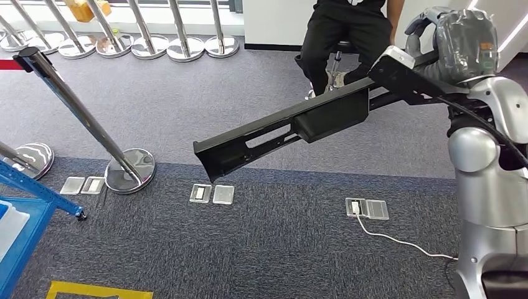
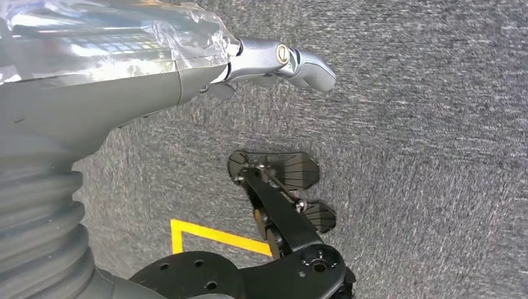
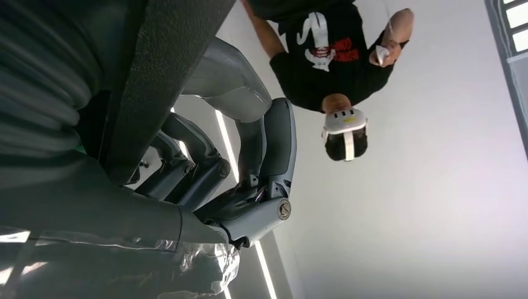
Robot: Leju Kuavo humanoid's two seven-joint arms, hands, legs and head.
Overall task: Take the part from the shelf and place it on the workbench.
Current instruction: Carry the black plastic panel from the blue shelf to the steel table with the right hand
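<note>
The part (image 1: 292, 128) is a long black plastic moulding, held in the air over the carpet and slanting down toward the left. My right hand (image 1: 457, 43), wrapped in clear film, grips its upper end at the top right. In the right wrist view the dark fingers (image 3: 205, 174) and thumb curl around the black part (image 3: 168, 68). My left hand (image 2: 124, 68) hangs over the grey carpet with its fingers (image 2: 305, 62) stretched out and nothing in it.
A person in black (image 1: 348, 31) sits on a stool just behind the part. A leaning stanchion (image 1: 81, 118) and its base (image 1: 131, 169) stand at left, above a blue shelf frame (image 1: 28, 208). Floor sockets (image 1: 212, 194), a white cable (image 1: 398, 240) and yellow tape (image 1: 93, 290) mark the carpet.
</note>
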